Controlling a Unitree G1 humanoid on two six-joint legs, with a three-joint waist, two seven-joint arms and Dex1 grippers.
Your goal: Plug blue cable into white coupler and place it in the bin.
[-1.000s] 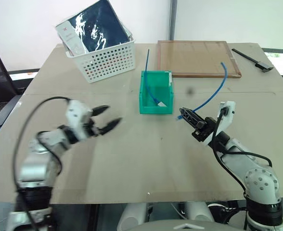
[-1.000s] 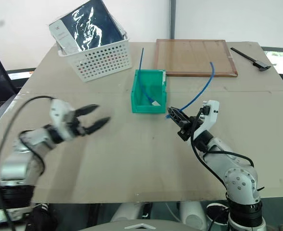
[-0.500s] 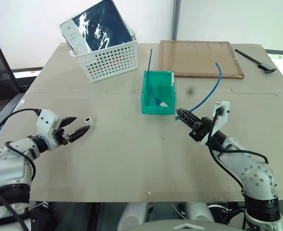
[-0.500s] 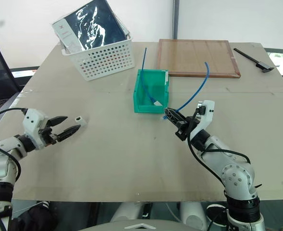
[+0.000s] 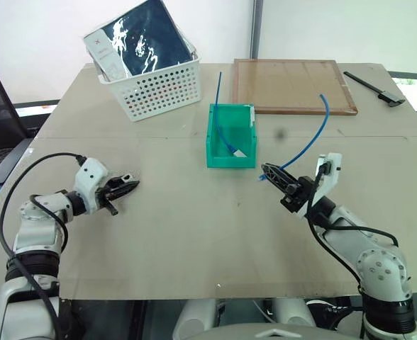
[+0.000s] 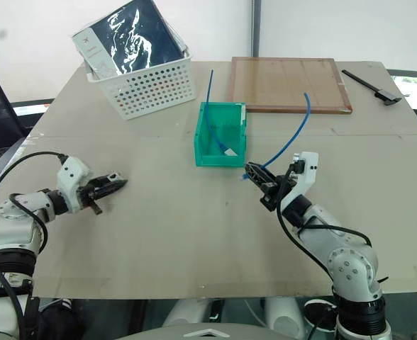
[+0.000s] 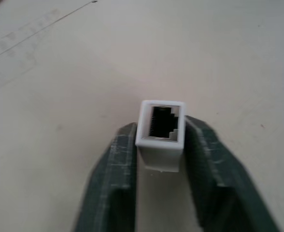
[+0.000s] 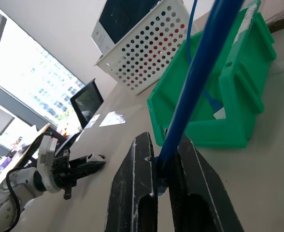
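Comparing this moment with a second ago, we see the main change on our left side: the left gripper (image 5: 125, 186), which hung spread wide above the table (image 5: 194, 234), has come down toward nine o'clock and closed on the white coupler (image 7: 161, 133). In the left wrist view its two fingers (image 7: 120, 169) press the block's flanks, and the dark socket faces back toward the wrist camera. We judge that the pick of the coupler is done, or very nearly.

Our right gripper (image 5: 274, 173) has not shifted; it stays narrow, pinching the blue cable (image 5: 315, 134) close to its plug end, with the rest of the cable arcing up toward one o'clock over the wooden board (image 5: 293, 85). We cannot make out the clear plug itself.

The bin (image 5: 231, 136) sits at twelve o'clock between the two arms, with another blue cable and a white scrap inside.

With both parts in hand and well apart, we judge the next step is bringing them together and lining plug to socket.
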